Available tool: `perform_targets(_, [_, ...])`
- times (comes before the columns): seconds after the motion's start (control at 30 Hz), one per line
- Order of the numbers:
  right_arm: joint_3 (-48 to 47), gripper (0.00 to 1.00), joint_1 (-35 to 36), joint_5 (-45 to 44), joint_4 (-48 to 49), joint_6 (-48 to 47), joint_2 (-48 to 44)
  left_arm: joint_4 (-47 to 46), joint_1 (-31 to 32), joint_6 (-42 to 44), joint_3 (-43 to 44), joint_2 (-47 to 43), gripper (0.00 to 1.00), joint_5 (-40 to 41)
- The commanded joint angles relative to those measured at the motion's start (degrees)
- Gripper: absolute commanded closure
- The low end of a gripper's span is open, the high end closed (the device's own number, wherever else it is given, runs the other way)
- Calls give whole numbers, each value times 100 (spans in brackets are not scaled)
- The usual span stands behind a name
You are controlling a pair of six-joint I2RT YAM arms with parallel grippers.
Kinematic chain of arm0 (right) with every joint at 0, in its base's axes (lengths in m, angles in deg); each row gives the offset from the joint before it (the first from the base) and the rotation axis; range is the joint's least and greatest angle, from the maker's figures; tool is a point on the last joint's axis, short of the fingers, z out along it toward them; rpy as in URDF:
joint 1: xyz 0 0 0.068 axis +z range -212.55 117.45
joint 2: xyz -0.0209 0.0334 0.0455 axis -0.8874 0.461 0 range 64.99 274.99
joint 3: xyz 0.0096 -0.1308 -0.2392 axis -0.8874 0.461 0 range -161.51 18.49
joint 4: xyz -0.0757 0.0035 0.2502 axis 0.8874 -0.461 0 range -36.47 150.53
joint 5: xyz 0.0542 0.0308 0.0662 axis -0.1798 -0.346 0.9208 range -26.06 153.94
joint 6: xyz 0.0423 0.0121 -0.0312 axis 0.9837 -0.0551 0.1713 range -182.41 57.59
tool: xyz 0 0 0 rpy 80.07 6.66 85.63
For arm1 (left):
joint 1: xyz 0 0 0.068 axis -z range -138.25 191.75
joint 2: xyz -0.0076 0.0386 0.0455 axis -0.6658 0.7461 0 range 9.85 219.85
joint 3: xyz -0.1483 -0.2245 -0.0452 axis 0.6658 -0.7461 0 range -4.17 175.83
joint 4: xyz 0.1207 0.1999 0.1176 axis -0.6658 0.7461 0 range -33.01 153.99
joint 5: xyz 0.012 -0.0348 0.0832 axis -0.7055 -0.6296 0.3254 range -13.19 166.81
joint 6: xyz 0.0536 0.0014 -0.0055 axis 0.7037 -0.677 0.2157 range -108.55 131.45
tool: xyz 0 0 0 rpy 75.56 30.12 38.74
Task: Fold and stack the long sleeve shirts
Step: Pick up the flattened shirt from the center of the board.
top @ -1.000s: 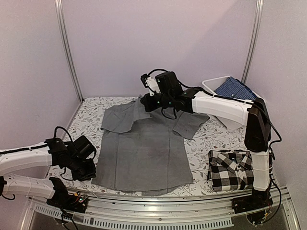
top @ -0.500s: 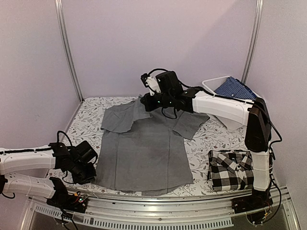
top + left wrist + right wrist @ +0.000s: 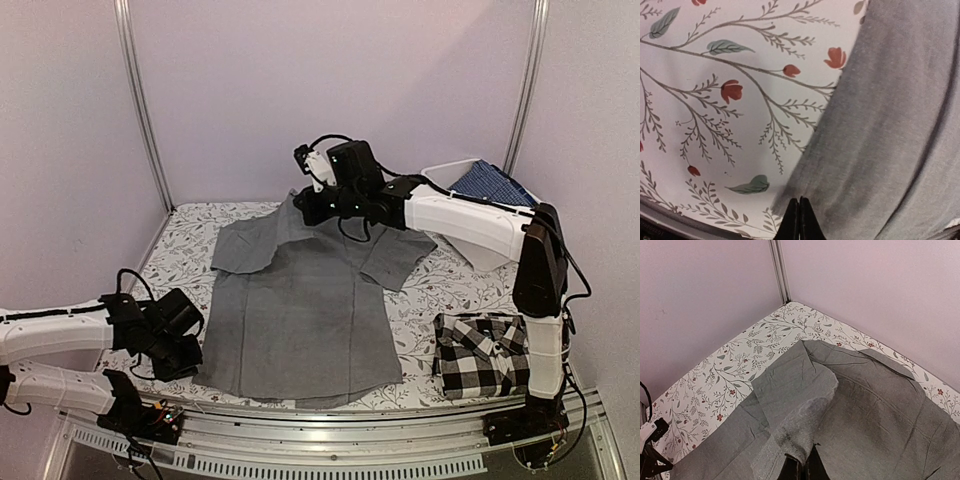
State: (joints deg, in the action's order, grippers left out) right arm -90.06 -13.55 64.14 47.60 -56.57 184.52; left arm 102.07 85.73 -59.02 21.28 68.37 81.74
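The mid-grey shirt [image 3: 300,310] lies spread flat in the middle of the table, sleeves folded in at the top. My right gripper [image 3: 303,206] is shut on a fold of its collar edge and holds it raised above the table; the right wrist view shows the gripper [image 3: 804,466] and the pinched cloth [image 3: 805,430]. My left gripper [image 3: 188,352] is low at the shirt's near left hem corner. In the left wrist view it [image 3: 800,214] is shut, its tips at the corner of the grey cloth [image 3: 890,125], no cloth visible between them. The black-and-white checked shirt [image 3: 480,355] lies folded at the near right.
A white bin [image 3: 448,178] with blue patterned cloth [image 3: 492,187] stands at the back right. The flowered tabletop [image 3: 185,240] is bounded by pale walls and metal posts at the back corners. A metal rail [image 3: 330,440] runs along the near edge.
My right gripper has risen a little with the collar fold. My left gripper has dipped slightly at the hem corner.
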Motion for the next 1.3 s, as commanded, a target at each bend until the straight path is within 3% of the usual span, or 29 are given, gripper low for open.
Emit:
perform_targets(0.0, [-420, 100, -129, -325, -32, -256, -307, 398, 82, 227, 645, -274, 100, 262])
perform_targets(0.27, [-588, 100, -305, -523, -53, -453, -459, 747, 107, 597, 1151, -122, 100, 386])
perform_targets(0.47, [-510, 100, -308, -181, -110, -273, -452, 50, -127, 351, 282, -60, 82, -135])
perform_targets(0.83, [-383, 100, -305, 141, -91, -146, -462, -517, -221, 399, -27, 625, 71, -28])
perform_targets(1.07, [-278, 100, -307, 238, -13, -93, -507, -641, -131, 413, -14, 1244, 70, -173])
perform_targets(1.27, [73, 100, -305, 285, 232, 5, -671, -1047, 21, 577, -114, 2134, 83, -567])
